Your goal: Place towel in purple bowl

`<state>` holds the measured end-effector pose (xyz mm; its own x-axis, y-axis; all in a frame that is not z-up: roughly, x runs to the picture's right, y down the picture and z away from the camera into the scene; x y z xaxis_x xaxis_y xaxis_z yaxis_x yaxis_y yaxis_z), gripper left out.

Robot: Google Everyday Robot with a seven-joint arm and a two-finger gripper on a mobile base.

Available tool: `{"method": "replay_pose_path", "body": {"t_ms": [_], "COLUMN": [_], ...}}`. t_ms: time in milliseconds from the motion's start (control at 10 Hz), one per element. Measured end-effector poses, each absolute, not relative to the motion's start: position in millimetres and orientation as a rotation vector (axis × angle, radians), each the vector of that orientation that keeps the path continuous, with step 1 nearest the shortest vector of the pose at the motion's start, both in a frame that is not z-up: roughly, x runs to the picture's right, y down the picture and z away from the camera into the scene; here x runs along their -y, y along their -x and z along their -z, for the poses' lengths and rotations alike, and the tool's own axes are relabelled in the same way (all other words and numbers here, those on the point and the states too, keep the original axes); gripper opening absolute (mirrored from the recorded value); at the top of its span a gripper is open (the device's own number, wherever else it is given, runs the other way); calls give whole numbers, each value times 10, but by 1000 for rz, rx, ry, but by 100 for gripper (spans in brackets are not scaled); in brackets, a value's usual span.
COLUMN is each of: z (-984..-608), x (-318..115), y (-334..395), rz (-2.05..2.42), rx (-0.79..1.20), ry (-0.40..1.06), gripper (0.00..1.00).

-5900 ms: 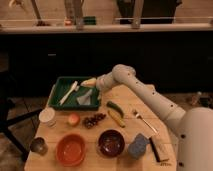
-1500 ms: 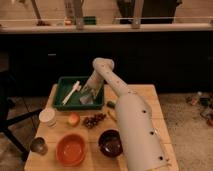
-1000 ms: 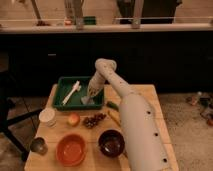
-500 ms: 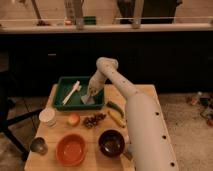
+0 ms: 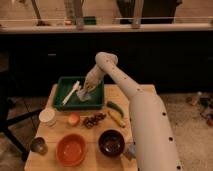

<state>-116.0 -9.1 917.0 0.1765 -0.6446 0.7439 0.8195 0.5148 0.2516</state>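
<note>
Gripper (image 5: 86, 93) clamped on the towel (image 5: 88, 97) inside the green tray (image 5: 61, 101). Lift and carry to the purple bowl (image 5: 111, 143), at five o'clock, remain.

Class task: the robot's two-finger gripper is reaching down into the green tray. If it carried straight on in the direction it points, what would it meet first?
The gripper, shut, points down at the thin pale grey-blue towel lying in the green rectangular tray. It would meet the towel first, if not already touching it; depth is unclear.
</note>
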Motion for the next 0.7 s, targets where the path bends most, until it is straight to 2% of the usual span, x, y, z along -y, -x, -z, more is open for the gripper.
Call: {"method": "replay_pose_path", "body": {"t_ms": [400,700], "z": [-8760,-8442], "x": [244,191], "y": [1247,1108], "rz": [1100,1108], "rx": [969,973], "ry": [182,161], "gripper": [0,0]}}
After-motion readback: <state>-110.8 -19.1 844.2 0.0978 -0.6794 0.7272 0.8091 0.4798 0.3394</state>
